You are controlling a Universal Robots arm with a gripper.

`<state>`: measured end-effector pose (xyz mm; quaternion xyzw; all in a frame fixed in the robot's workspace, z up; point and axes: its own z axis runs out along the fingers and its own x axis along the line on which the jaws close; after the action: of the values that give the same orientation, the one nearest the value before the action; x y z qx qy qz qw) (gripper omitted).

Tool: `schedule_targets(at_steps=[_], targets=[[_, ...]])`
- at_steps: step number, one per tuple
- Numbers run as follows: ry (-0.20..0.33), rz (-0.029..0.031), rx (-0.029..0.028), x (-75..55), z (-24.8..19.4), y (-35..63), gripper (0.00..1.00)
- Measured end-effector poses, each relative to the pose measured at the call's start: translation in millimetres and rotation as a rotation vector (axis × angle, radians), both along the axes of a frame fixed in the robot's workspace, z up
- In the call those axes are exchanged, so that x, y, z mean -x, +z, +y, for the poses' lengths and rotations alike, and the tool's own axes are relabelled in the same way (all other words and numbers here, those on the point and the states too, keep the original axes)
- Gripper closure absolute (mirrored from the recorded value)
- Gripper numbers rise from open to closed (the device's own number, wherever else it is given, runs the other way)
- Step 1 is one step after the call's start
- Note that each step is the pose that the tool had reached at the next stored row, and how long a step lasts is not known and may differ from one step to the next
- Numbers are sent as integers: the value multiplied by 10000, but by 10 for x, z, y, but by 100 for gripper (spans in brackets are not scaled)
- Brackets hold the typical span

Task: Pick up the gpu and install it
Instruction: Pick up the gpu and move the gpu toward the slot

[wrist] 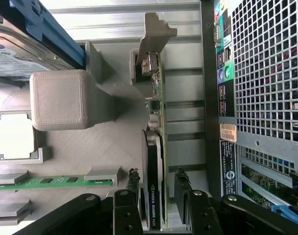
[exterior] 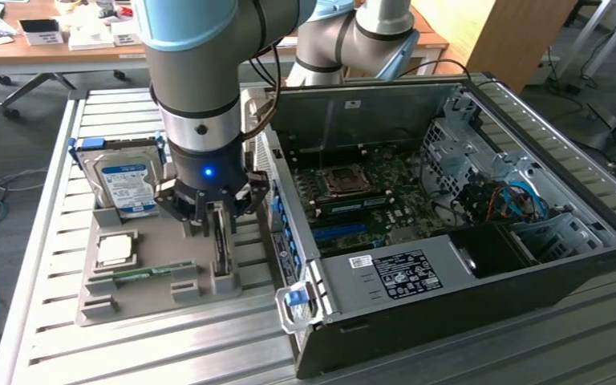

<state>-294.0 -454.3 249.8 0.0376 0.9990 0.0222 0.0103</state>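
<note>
The robot is at the picking-up step, and the gpu is not yet lifted. The gpu stands on its thin edge in a slot of the gray holder tray. It is on the tray's side toward the exterior view's right, just beside the open computer case. The pincer hangs right over the card. It is part open, with one black finger on each side of the card. In the wrist view the fingers sit close to the card's flat faces, but I judge they are not pressing it. The card's silver bracket is at the end far from the pincer. A hard drive, a square chip and a long green memory stick also sit in the tray, on the exterior view's left side. The tray and the case rest on the metal surface. For a good hold, I think the fingers must squeeze both flat faces evenly and stay straight, so the card does not tip in its slot.
</note>
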Motion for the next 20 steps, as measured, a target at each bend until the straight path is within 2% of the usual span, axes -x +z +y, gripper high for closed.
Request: schedule_targets(at_steps=[4,10,20], targets=[[-4,5,1,2,13,-39,57],[-10,3,-1,1,66,-83,57],[-12,14,0,1,82,-188,57]])
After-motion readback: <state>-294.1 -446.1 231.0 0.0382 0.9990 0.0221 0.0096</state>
